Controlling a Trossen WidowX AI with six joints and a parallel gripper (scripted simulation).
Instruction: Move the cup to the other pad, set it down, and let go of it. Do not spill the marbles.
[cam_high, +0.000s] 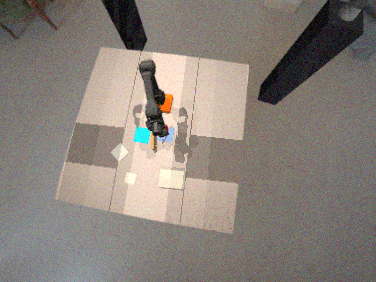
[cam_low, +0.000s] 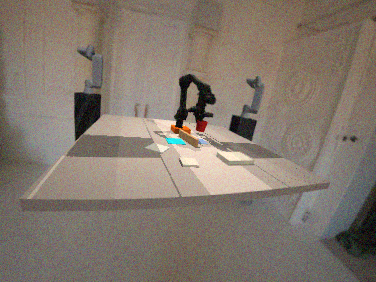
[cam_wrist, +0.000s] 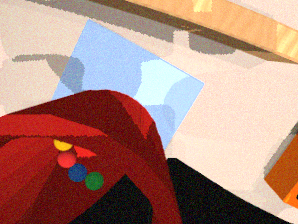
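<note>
My fingers (cam_high: 159, 131) (cam_low: 200, 116) are clamping the cup (cam_high: 166, 128) (cam_low: 201, 126) (cam_wrist: 75, 107), nearly upright, with the marbles (cam_wrist: 77, 172) lying inside. The cup is hanging above the table on the blue pad's (cam_high: 171, 134) (cam_low: 202, 142) (cam_wrist: 110, 60) side of the wall (cam_high: 154, 141) (cam_low: 189, 138) (cam_wrist: 225, 25). Beyond that wall the cyan pad (cam_high: 142, 135) (cam_low: 176, 141) is lying, probably my goal, so I am judging that the coming move needs a level crossing with the cup's bottom well over the wall's top.
</note>
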